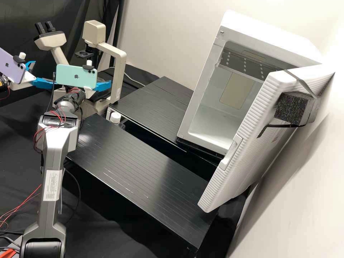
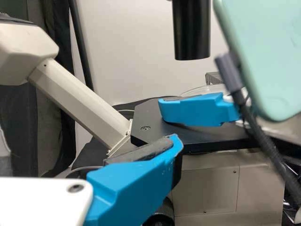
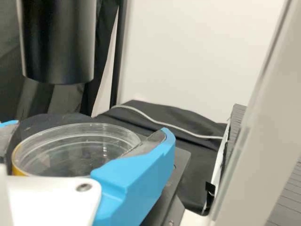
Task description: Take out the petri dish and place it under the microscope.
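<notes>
petri dish (image 3: 70,153) in right claw (image 1: 103,86), over microscope stage (image 2: 211,136)

Slick plastic, ribbed black and dull cloth

From my end, the petri dish (image 3: 51,155) looks like clear, glossy, smooth plastic. The right gripper (image 1: 103,86) has fingers of smooth blue plastic with rougher, matt grey pads (image 3: 149,142). The arm behind it (image 1: 53,147) reads to me as grey metal with a soft sheen, and a paper label (image 1: 52,185) is stuck on it. I see smooth cream paint on the microscope (image 1: 119,77) and satin black on its stage (image 2: 188,134). The bench top (image 1: 132,161) is glossy, black and grooved; the cloth (image 1: 107,222) is matt. The door (image 1: 251,136) looks like ribbed white plastic, bearing a rough, speckled foam block (image 1: 291,108).
</notes>
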`<state>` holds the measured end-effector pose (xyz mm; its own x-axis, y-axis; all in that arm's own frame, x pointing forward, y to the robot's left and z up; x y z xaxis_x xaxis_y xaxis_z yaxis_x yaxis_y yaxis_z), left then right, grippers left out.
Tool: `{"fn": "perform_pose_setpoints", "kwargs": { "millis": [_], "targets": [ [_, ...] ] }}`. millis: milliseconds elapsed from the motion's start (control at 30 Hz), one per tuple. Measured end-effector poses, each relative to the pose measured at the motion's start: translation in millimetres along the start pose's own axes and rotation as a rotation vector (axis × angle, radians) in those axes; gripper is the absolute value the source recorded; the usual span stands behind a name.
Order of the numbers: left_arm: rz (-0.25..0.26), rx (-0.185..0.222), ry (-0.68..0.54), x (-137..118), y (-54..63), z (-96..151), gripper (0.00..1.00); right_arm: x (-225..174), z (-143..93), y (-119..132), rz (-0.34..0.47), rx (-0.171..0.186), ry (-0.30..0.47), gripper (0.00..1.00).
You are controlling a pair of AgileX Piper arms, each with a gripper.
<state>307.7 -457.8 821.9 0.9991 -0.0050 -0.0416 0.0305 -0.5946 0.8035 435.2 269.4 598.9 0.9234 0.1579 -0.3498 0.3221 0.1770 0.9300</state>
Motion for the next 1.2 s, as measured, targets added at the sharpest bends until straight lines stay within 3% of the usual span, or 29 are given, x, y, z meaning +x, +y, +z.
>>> {"fn": "perform_pose_setpoints", "kwargs": {
  "millis": [533,567,700,933,1200],
  "targets": [
    [0.0,0.0,0.0,0.0,0.0,0.0,1.0,12.0,2.5,-4.8,-0.002,0.018,-0.044,0.0],
    [0.0,0.0,0.0,0.0,0.0,0.0,1.0,12.0,2.4,-4.8,-0.002,0.019,-0.042,1.0],
    [0.0,0.0,0.0,0.0,0.0,0.0,1.0,12.0,1.8,-4.9,-0.003,0.015,-0.036,1.0],
    [0.0,0.0,0.0,0.0,0.0,0.0,1.0,14.6,6.3,-1.6,-0.021,0.047,-0.022,1.0],
    [0.0,0.0,0.0,0.0,0.0,0.0,1.0,16.0,12.3,-2.1,-0.02,0.055,-0.005,1.0]
  ]
}}
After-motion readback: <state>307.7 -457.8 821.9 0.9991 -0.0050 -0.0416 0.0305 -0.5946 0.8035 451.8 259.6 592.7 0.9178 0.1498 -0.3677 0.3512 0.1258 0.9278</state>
